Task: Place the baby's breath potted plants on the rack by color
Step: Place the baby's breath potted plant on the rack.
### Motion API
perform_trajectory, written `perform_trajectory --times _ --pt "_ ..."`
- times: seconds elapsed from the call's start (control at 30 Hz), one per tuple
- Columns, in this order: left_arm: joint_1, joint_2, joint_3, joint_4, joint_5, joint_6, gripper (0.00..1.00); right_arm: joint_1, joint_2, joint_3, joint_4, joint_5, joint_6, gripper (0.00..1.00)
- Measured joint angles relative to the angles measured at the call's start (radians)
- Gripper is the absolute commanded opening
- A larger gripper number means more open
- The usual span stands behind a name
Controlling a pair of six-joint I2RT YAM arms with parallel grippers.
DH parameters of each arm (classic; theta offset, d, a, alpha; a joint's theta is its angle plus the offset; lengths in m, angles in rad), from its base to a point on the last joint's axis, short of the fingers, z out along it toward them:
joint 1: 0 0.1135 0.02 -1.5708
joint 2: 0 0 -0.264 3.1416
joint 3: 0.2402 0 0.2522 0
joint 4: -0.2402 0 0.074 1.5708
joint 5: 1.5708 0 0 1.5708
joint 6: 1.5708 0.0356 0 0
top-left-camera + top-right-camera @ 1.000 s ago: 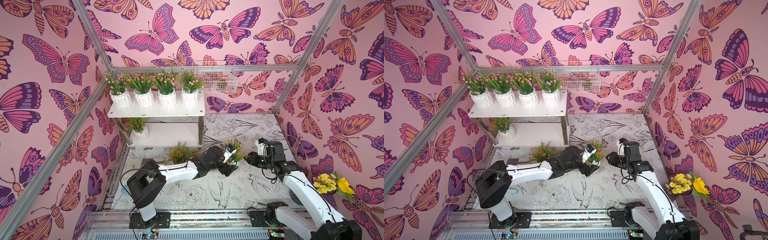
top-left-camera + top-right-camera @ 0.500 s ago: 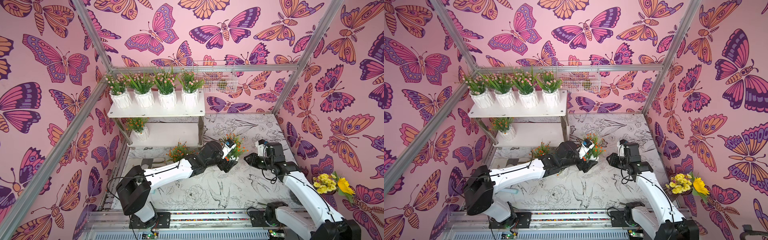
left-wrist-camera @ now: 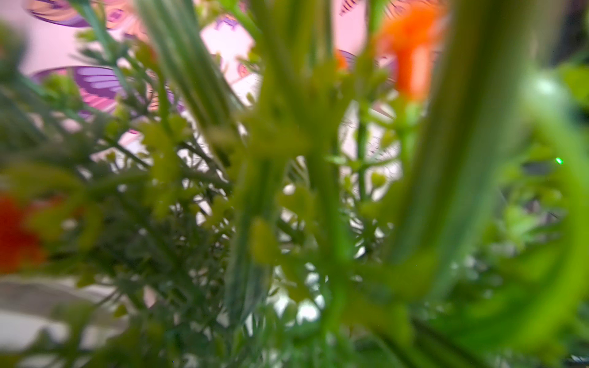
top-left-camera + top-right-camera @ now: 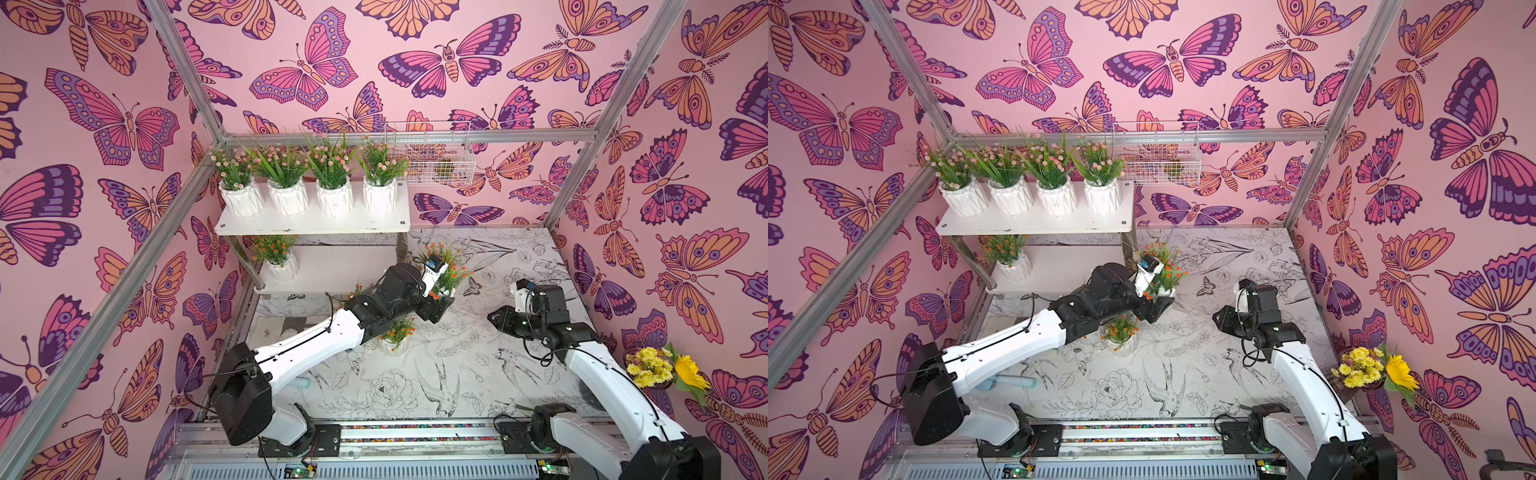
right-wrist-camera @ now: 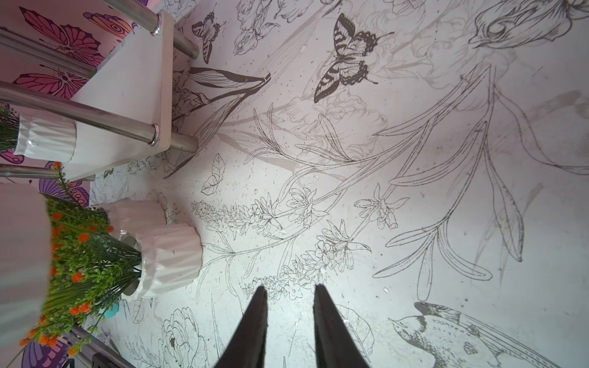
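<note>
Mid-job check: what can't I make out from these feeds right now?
- Left wrist view: blurred foliage of the held orange plant fills it; no fingers visible.
- In a top view, the left arm covers most of a second orange plant.
- Wire basket: contents too small to identify.
- Blue object: partly under the left arm.

Bright even light, left wrist view blurred
</note>
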Motion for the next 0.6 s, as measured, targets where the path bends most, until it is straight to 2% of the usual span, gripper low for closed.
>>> perform_trajectory --times 0.37,0.6 --pt "0.217 -0.219 -0.074 -0.046 -0.070 0.002 0.67 0.000 0.017 -0.004 0.008 -0.014 -0.001 0.27" --pt "0.360 -0.289 -0.153 -0.087 -0.114 -0.021 0.67 0.000 0.018 -0.008 0.012 -0.024 -0.001 0.27"
